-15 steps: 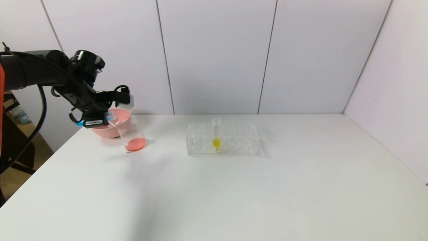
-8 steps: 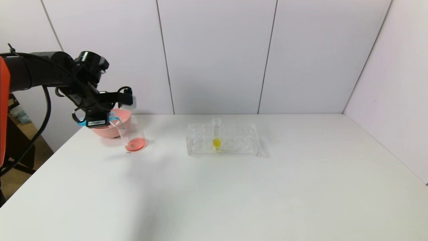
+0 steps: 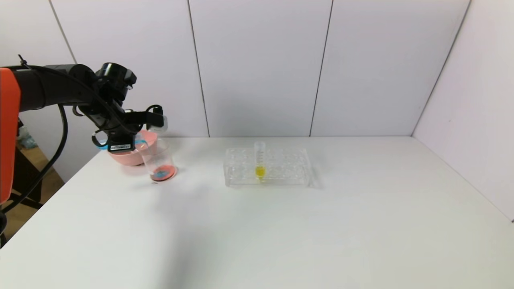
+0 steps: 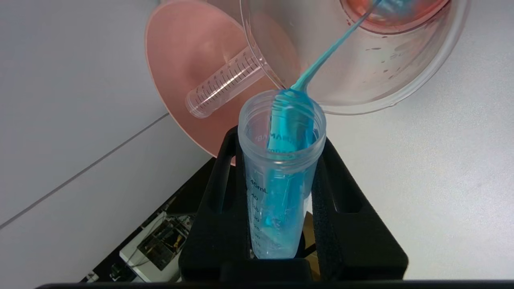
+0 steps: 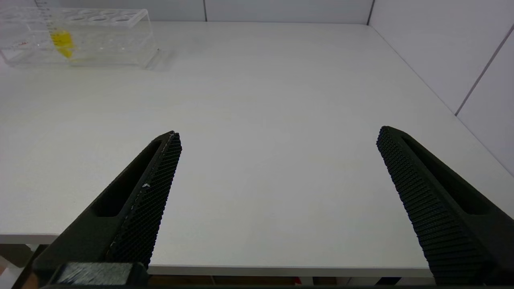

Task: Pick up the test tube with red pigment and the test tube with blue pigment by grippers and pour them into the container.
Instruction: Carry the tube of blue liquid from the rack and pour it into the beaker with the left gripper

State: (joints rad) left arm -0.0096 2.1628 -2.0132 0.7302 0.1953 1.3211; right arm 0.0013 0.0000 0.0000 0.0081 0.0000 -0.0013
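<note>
1. The left tool [image 4: 281, 192], hanging over the worktop's [image 3: 281, 233] far left corner at about ten o'clock from its middle, is clamping the test tube with blue pigment [image 4: 281, 168] between its fingers [image 4: 345, 208], tipping it mouth-down so the liquid is running out as a thin blue stream
2. The tube's lip is sitting just above the rim of the container [image 3: 158, 160], so the stream is landing inside, where blue is pooling on the red liquid already lying in the bottom; judging by that red, the first pour looks done and this is the second
3. The pink bowl [image 3: 120, 157], touching or just behind the container at its ten o'clock, is holding an emptied graduated tube [image 4: 225, 82] lying on its side, probably as a discard spot
4. The clear rack [image 3: 267, 166], well apart at the container's three o'clock, is keeping the yellow-liquid tube [image 3: 260, 162] upright, untouched since the task does not need it
5. The right tool [image 5: 277, 200] is idling with its fingers spread wide and nothing between them, low over the near right part of the worktop, out of the way
</note>
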